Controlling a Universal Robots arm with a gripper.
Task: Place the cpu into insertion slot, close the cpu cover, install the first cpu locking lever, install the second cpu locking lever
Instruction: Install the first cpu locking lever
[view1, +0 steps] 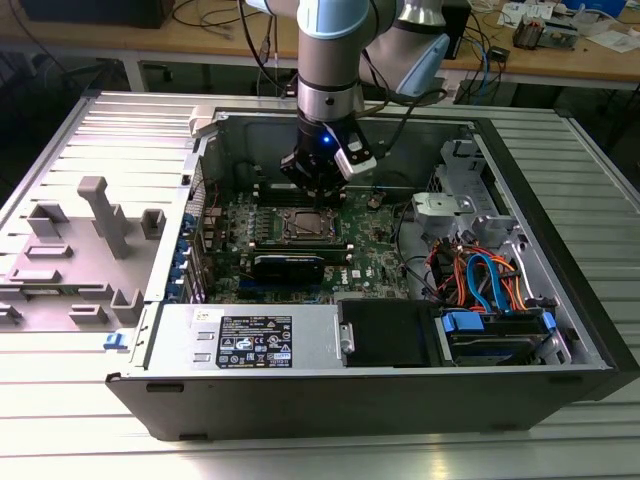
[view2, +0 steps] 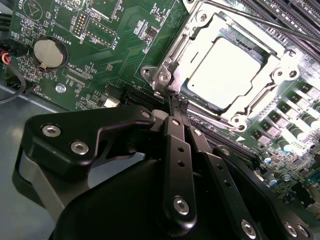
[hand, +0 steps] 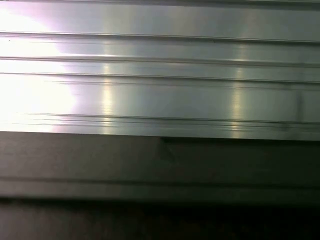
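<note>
Lying open on the ribbed aluminium bench, the computer case (view1: 560, 250) holds the green motherboard (view2: 115, 55). Mid-board, the cpu (view2: 227, 70) sits in the insertion slot (view2: 202, 102), the cpu cover (view2: 280, 65) down over it. The gripper (view2: 179, 102), fingers pressed together, hovers at the socket's corner; the locking-lever step seems in hand, calling for a fine hooking push.

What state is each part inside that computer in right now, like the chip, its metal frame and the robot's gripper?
cpu: seated in the insertion slot, silver top showing.
cpu cover: closed flat around the cpu.
insertion slot: filled by the cpu.
gripper: shut, tips at the cover's corner.
computer case: lying on its side, open.
coin battery: seated in its holder.
</note>
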